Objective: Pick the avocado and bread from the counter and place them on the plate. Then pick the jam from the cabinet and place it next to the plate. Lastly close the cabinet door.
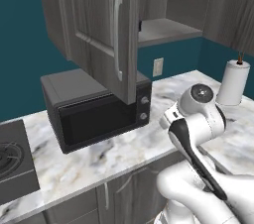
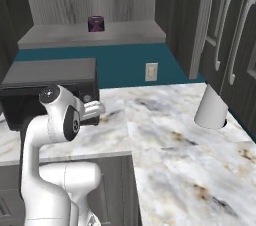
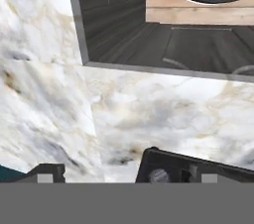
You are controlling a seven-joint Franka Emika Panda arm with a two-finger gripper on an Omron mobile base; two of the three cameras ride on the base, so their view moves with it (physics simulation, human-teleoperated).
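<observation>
The marble desk [image 1: 124,153] runs in an L under the wall cabinet [image 2: 95,35], and the white arm is folded low over its front edge. The tool [image 3: 99,171] looks down at the veined desk top near the edge, its two dark finger tips standing wide apart with nothing between them: open and empty.

The cabinet door [image 1: 106,29] hangs swung out toward the robot, its pale bowed bar handle [image 1: 118,34] facing forward. In the left base view the door's lower edge hangs in front of the black microwave [image 1: 94,111], hiding part of its top. The microwave sits on the desk below the open cabinet, partly hidden behind the arm in the right base view.

On the grey inner shelf [image 2: 90,34] stands a small dark purple jar, the jam [image 2: 96,23], toward the back and well apart from the arm. In the left base view the open door covers most of the shelf.

To the right, a white paper towel roll [image 1: 233,83] stands upright on the desk near the corner, below closed cabinet doors with long handles [image 2: 224,25]. A wall socket [image 2: 151,71] sits on the teal wall behind. The dark stove top [image 1: 15,161] lies at the far left. Low grey cupboards [image 1: 99,200] run beneath the desk
</observation>
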